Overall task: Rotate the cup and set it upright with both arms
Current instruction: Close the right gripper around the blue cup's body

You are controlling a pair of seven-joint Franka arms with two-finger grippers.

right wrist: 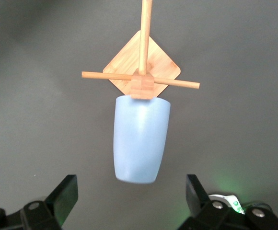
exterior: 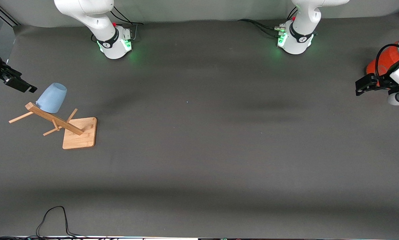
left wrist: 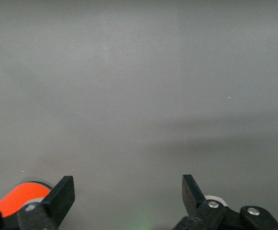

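The pale blue cup (exterior: 52,97) hangs tilted, mouth down, on a peg of a wooden rack (exterior: 54,120) near the right arm's end of the table. In the right wrist view the cup (right wrist: 140,139) points its closed base at my right gripper (right wrist: 132,191), which is open and empty a short way from it. In the front view my right gripper (exterior: 21,86) is beside the cup, apart from it. My left gripper (exterior: 364,87) is open and empty over the left arm's end of the table. The left wrist view shows it (left wrist: 128,191) over bare mat.
The rack's square wooden base (exterior: 80,133) stands on the grey mat, with thin pegs sticking out from its upright post. A large orange can (exterior: 384,60) stands by the left gripper and shows in the left wrist view (left wrist: 19,196). A black cable (exterior: 52,216) lies at the table's near edge.
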